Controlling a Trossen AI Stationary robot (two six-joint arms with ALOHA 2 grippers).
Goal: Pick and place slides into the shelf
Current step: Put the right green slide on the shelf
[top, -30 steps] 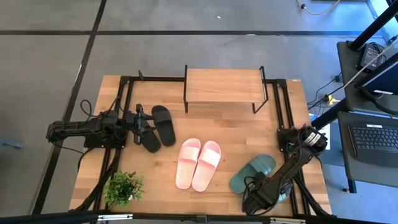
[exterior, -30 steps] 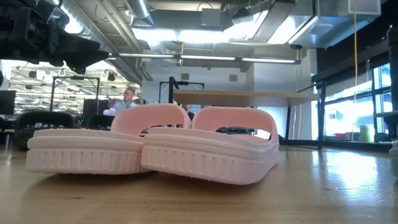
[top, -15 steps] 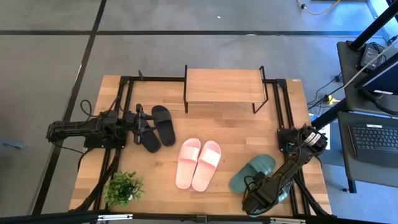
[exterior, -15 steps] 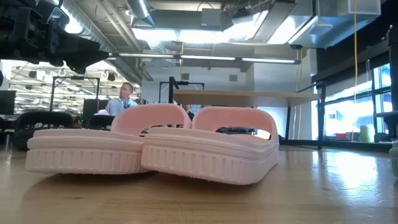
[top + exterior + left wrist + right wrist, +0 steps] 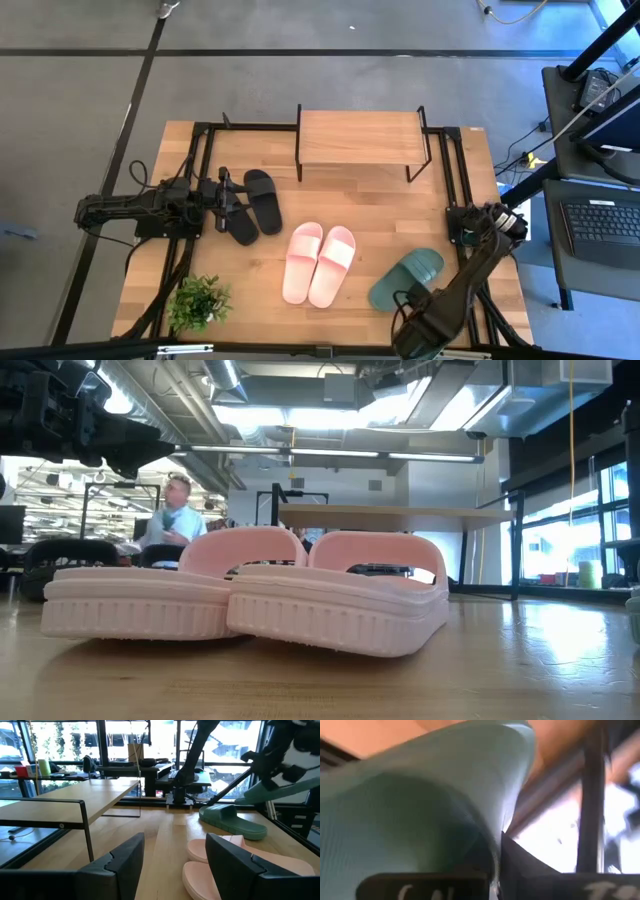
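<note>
The green slides are ribbed rubber with one wide strap. One green slide (image 5: 407,278) lies on the table's right front part, right of the pink pair (image 5: 319,263). The other green slide (image 5: 280,790) is lifted off the table, clenched in the right gripper (image 5: 425,325) at the front edge. A second ago both lay together there. The left gripper (image 5: 228,195) hangs with jaws spread over the black pair (image 5: 252,205), unmoved. The shelf (image 5: 362,137) stands at the table's back.

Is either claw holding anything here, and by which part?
The right claw is shut on a dark green rubber slide sandal, apparently at its edge. The left claw holds nothing.
</note>
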